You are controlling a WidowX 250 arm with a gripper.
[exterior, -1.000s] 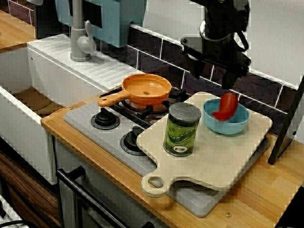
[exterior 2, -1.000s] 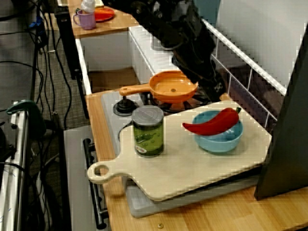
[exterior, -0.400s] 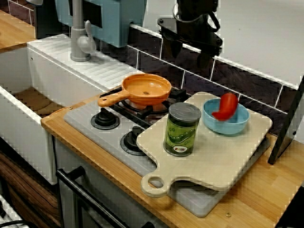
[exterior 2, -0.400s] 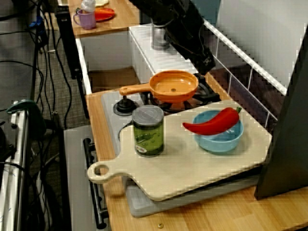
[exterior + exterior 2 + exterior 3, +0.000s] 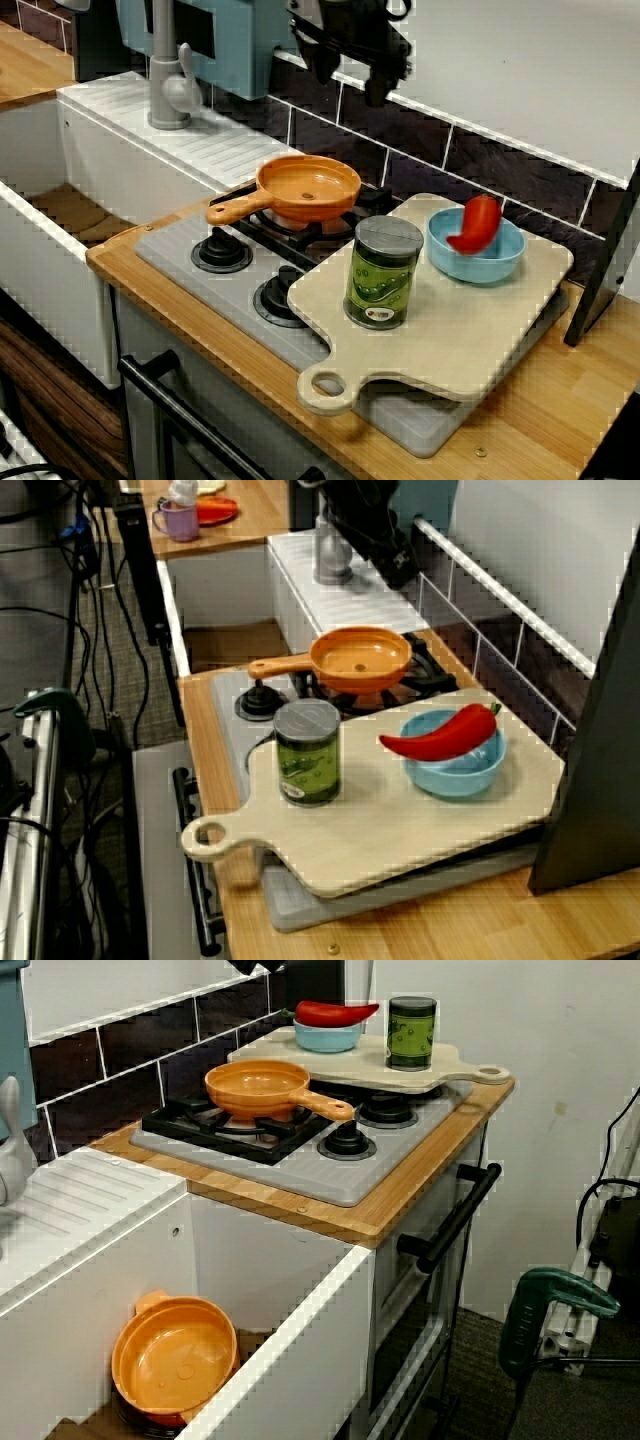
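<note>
Aloft, end effector [image 5: 350, 78] over pan [image 5: 308, 188]

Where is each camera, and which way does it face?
Front view: off the corner of the counter, facing the tiled wall; fingers at top.
Board-end view: looks along the counter to the sink; arm at top.
Sink-end view: looks back to the cutting board; a dark scrap of the robot at top.
All share the orange frying pan and the can.

Orange pan [image 5: 308, 188], empty, upright, on stove [image 5: 170, 250]
</note>
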